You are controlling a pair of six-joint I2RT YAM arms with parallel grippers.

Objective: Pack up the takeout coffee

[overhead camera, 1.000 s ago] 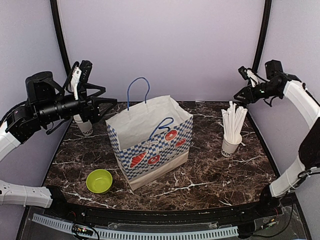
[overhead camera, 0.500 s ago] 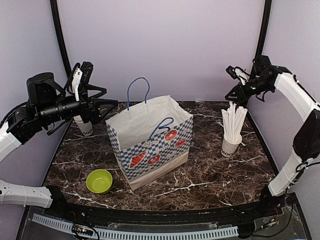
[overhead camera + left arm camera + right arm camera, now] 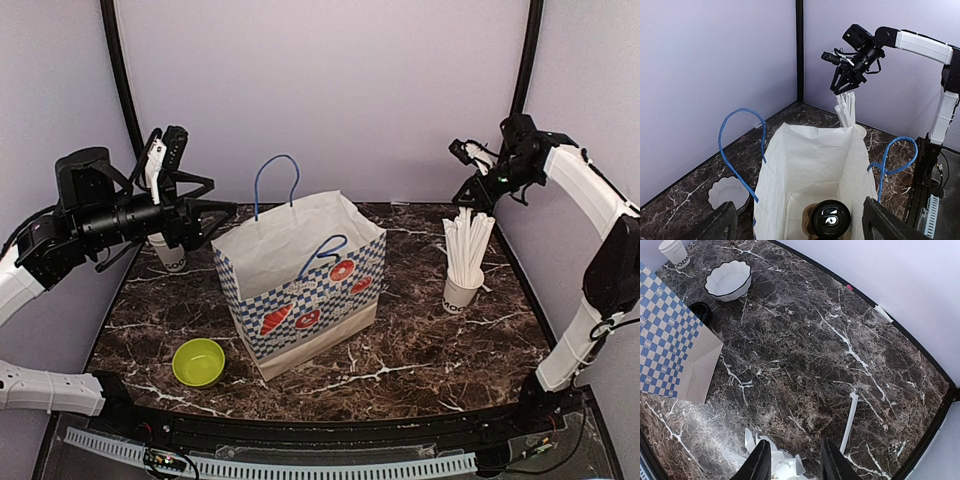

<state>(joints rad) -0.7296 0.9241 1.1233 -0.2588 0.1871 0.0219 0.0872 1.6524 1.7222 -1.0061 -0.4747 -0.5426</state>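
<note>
One takeout coffee cup with a round black lid [image 3: 830,218] stands inside the open checkered paper bag [image 3: 300,285], seen from above in the left wrist view. My left gripper [image 3: 215,218] hovers open and empty over the bag's left rim, its fingers [image 3: 715,227] wide apart. A white lettered cup [image 3: 171,256] stands behind it and also shows in the right wrist view [image 3: 675,250], with no black lid visible. Another round black lid [image 3: 702,311] shows beside the bag's far side. My right gripper [image 3: 468,185] is open and empty above the straws.
A white cup full of white straws [image 3: 463,270] stands at the right, its tips just below my right fingers [image 3: 760,464]. A loose straw [image 3: 849,422] lies on the marble. A white scalloped bowl [image 3: 729,280] sits behind the bag. A green bowl [image 3: 198,362] sits at front left.
My right gripper has swung left and a little down, from beside the right wall to above the straw cup. My left gripper has edged slightly right toward the bag.
</note>
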